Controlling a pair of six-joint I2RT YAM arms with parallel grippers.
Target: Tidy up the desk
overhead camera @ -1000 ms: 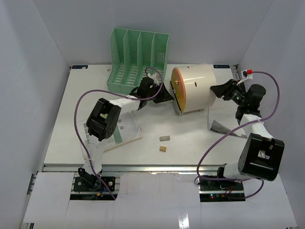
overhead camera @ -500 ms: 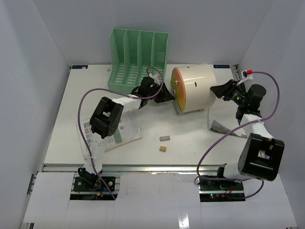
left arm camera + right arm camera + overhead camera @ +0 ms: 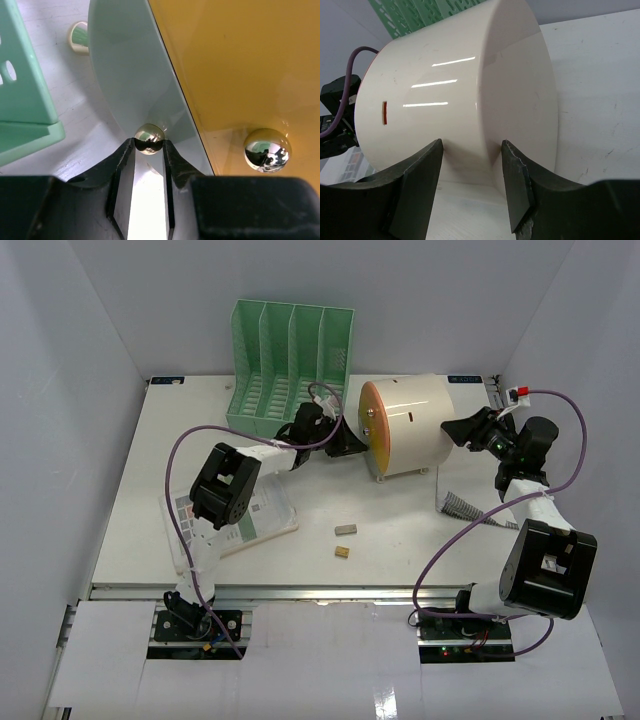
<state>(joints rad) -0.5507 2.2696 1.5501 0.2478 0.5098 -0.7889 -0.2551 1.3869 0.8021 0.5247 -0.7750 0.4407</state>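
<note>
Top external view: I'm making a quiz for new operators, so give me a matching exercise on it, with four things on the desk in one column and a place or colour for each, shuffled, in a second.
Column one
1. file rack
2. drawer box
3. small blocks
4. booklet

Column two
A. two pieces lying apart, front middle of the desk
B. green, at the back
C. flat on the left part
D. cream drum, its round orange face turned left

Pairs: 1-B, 2-D, 3-A, 4-C
</note>
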